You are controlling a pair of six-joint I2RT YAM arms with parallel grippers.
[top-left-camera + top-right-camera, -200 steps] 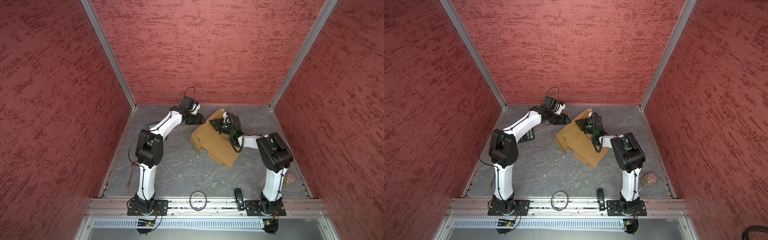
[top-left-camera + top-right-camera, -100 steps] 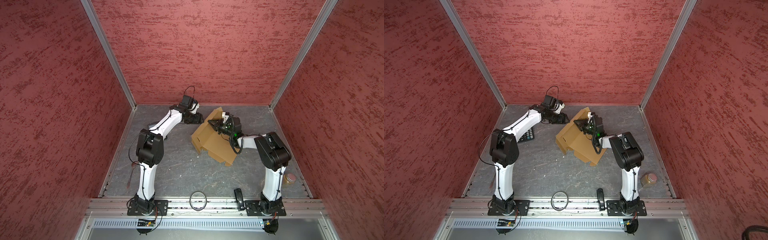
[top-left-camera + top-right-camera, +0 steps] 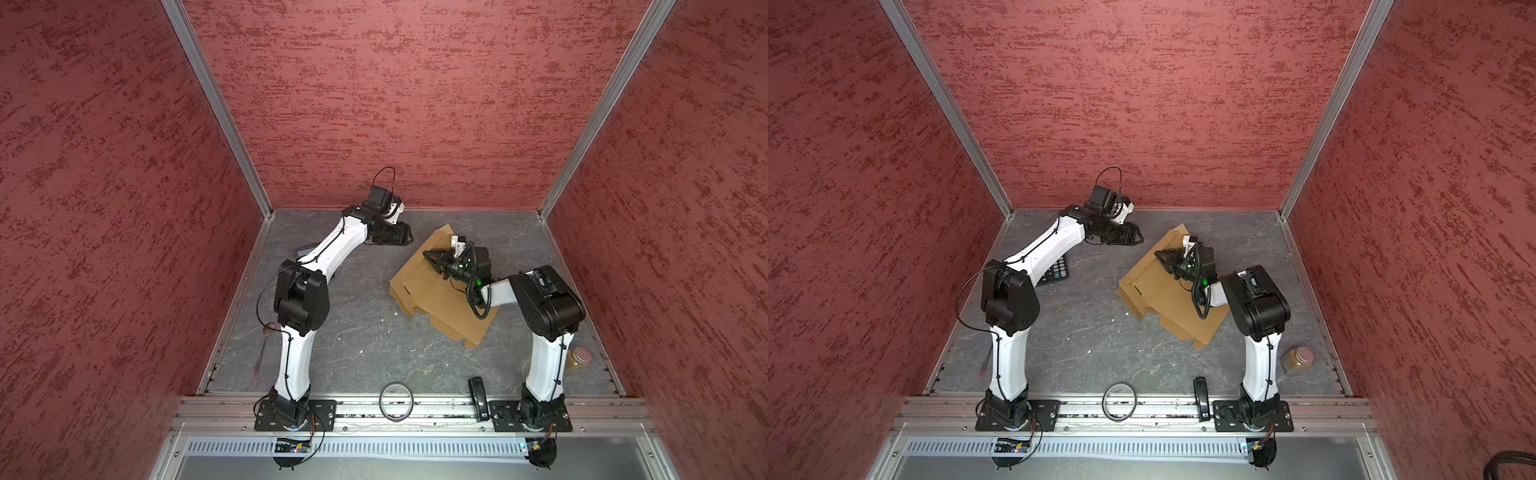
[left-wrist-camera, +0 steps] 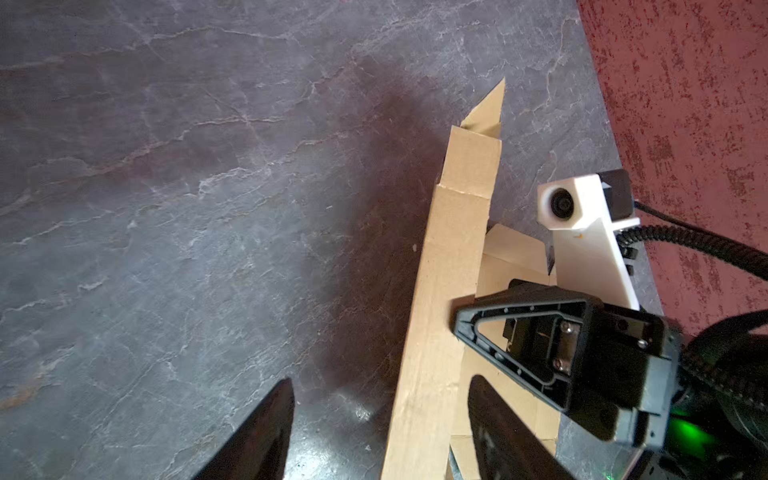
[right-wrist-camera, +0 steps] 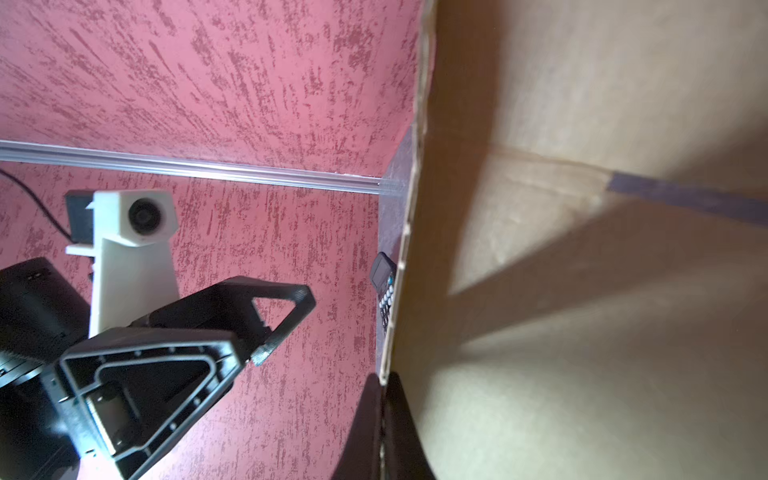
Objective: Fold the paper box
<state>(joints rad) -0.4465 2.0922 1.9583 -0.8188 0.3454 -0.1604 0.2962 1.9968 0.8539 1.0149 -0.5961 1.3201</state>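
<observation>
Holding: right gripper clamped on the raised flap of the paper box; box lies right of centre on the table
Facing: left gripper stands with jaws apart, just left of that flap, not touching; nearer its outer face

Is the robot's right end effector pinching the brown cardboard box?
Yes, in the right wrist view the right end effector has its fingers closed together on the thin raised edge of the paper box.
</observation>
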